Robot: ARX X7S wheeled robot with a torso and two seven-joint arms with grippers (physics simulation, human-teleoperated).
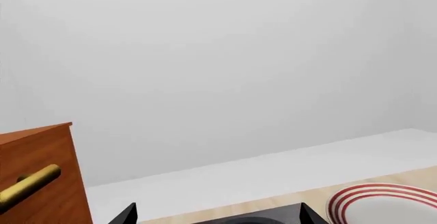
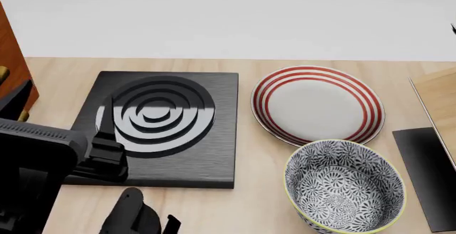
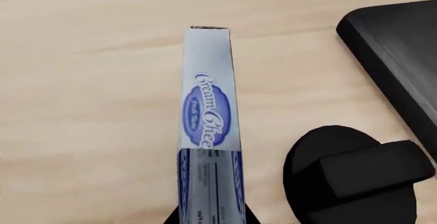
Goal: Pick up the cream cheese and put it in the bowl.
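In the right wrist view my right gripper (image 3: 210,220) is shut on the cream cheese (image 3: 208,106), a pale blue-grey box with a dark blue oval logo. The box sticks out from the jaws above the wooden table. The box does not show in the head view. The bowl (image 2: 345,188), white with a dense dark pattern and a yellowish rim, stands empty at the front right of the table. My left gripper (image 1: 217,218) is open and empty over the black stove plate (image 2: 167,127); its arm shows at the head view's left (image 2: 107,156).
A red-striped white plate (image 2: 317,106) lies behind the bowl and also shows in the left wrist view (image 1: 386,203). A wooden cabinet (image 1: 41,173) with a brass handle (image 1: 30,185) stands at the left. A black round part (image 3: 348,178) lies beside the box. A wooden board (image 2: 436,103) and a black slab (image 2: 427,172) lie at the right.
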